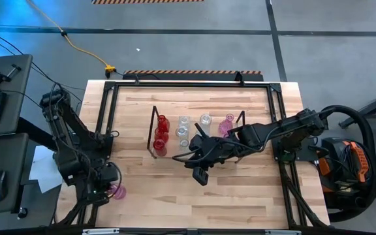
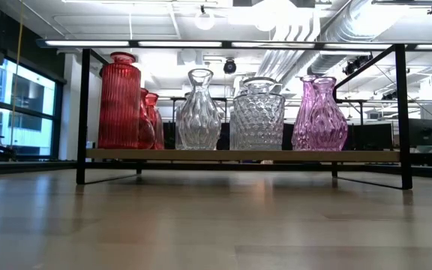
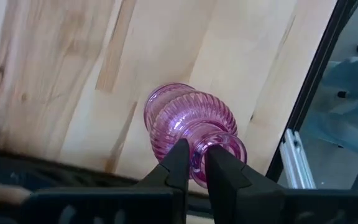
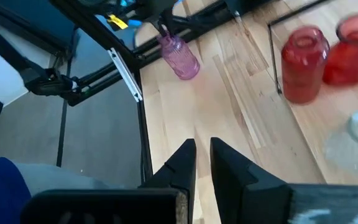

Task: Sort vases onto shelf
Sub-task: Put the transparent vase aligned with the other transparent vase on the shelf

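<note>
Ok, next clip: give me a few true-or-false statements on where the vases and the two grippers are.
1. The left gripper has its fingers closed on the rim of a pink vase. True.
2. That pink vase stands on the shelf. False: it is held above the table near the left arm, away from the shelf.
3. The red vases are grouped at one end of the shelf. True.
4. The right gripper holds a clear vase. False: its fingers are shut on nothing, over bare table.
</note>
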{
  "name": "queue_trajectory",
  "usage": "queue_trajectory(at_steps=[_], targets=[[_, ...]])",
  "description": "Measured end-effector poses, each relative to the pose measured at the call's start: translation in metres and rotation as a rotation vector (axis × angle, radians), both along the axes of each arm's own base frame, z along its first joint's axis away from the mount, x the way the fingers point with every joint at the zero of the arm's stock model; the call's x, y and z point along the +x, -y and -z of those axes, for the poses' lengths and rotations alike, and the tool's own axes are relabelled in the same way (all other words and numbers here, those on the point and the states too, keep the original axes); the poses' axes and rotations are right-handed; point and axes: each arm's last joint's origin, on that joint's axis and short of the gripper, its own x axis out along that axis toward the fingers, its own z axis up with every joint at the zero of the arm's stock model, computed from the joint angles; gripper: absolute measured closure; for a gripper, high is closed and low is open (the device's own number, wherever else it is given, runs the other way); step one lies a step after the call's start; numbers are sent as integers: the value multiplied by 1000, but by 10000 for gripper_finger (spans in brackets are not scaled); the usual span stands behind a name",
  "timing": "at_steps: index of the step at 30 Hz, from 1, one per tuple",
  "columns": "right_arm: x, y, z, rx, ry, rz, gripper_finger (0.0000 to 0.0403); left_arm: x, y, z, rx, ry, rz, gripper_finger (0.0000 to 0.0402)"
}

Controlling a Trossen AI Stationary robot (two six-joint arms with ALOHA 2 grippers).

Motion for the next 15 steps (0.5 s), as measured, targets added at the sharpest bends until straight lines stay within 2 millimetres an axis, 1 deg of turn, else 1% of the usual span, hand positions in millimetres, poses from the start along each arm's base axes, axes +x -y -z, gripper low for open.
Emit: queue_trajectory(at_steps=[5,9,12,15], targets=[[-3,1,4,20,-63,31,373,19,-6,0,3,36,26,380],[-8,3,10,37,-147,70,373,36,-12,-1,-8,63,55,380],[-16,4,17,42,-265,117,373,49,-17,-3,-25,102,71,380],[-30,3,24,27,-400,156,373,62,-23,-5,-57,132,93,381]])
